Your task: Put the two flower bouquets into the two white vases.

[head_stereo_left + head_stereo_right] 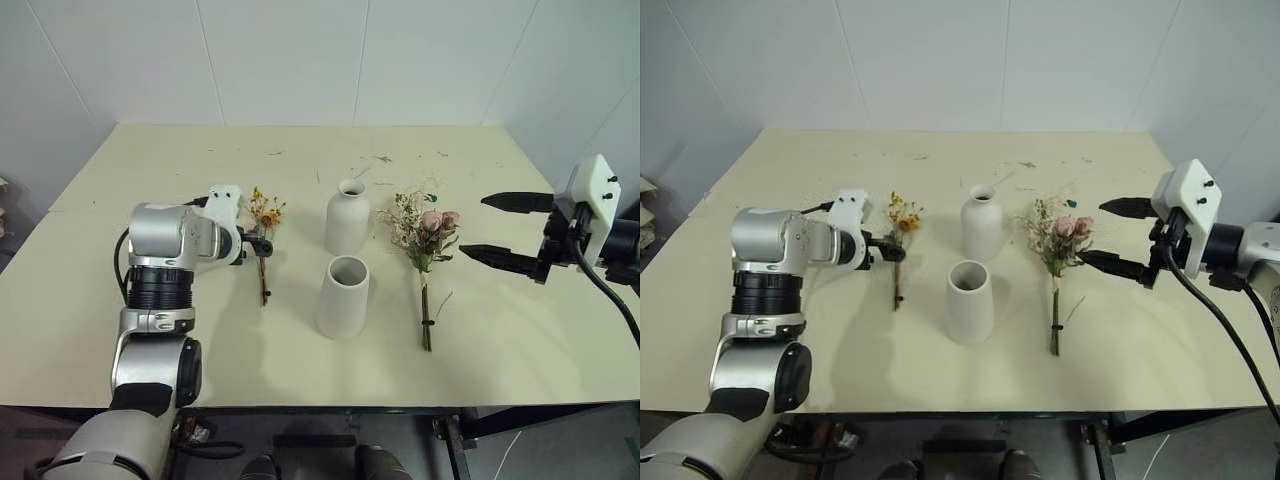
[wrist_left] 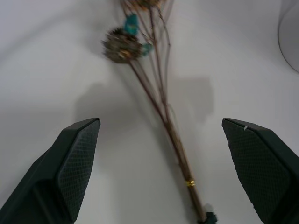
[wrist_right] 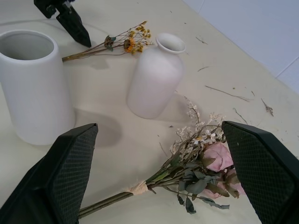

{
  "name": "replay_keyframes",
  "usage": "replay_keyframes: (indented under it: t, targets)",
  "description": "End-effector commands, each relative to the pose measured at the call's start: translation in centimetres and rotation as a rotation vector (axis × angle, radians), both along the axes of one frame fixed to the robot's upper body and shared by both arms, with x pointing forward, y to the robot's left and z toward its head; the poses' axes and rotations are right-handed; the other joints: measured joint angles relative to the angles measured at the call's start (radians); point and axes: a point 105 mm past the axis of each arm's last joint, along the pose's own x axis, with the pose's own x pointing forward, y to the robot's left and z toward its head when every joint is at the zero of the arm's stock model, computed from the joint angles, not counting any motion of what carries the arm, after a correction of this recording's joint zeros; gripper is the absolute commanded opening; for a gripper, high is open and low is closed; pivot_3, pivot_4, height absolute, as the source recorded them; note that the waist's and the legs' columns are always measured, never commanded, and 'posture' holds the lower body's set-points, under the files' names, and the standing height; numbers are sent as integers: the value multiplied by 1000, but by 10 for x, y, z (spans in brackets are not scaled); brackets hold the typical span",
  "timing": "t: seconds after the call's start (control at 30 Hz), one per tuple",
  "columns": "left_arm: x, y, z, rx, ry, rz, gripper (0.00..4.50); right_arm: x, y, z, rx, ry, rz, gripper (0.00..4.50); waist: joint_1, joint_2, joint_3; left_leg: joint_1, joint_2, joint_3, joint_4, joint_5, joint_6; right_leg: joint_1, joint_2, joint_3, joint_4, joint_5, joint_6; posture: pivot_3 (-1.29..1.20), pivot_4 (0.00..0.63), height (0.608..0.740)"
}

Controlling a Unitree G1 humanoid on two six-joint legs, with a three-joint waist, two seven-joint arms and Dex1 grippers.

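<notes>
On the cream counter (image 1: 150, 180), the thin yellow-orange dried sprig (image 1: 263, 250) lies left of the 2 white ceramic vases (image 1: 343, 296). Left gripper (image 2: 161, 133) open above its stems: centre, then close. Right gripper (image 1: 1110, 236) open, empty.

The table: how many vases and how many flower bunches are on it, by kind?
White vases: 2, a narrow-necked bottle vase and a wide-mouthed tapered vase.
Flower bunches: 2, a yellow-orange dried sprig and a pink rose bouquet.
Total: 4
</notes>
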Motion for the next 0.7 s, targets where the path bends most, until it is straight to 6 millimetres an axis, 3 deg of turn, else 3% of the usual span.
replay_keyframes:
  t: [0.03, 0.27, 0.3, 0.43, 0.7]
  targets:
    - [2, -1, 5, -5, 8, 23, 4465, -2, 0, 11, -2, -52, -7, 4500, -2, 0, 0, 0, 0, 0, 0, 0, 0, 0, 0, 0, 0, 0, 0, 0, 150, 740]
    - [4, 0, -9, 37, 79, 41, 4465, -4, -1, 11, -2, -54, -18, 4500, 0, 0, 0, 0, 0, 0, 0, 0, 0, 0, 0, 0, 0, 0, 0, 0, 150, 740]
    - [4, 2, -11, 53, 87, 44, 4286, -4, -2, 12, -2, -56, -21, 4500, 0, 0, 0, 0, 0, 0, 0, 0, 0, 0, 0, 0, 0, 0, 0, 0, 150, 740]
    - [5, 2, -14, 73, 85, 35, 3345, -5, -2, 11, 0, -59, -27, 4500, 0, 0, 0, 0, 0, 0, 0, 0, 0, 0, 0, 0, 0, 0, 0, 0, 150, 740]
    - [6, 2, -17, 91, 79, 24, 806, -5, -3, 12, 2, -70, -43, 4500, 0, 0, 0, 0, 0, 0, 0, 0, -1, 0, 0, 0, 0, 0, 0, 0, 150, 740]
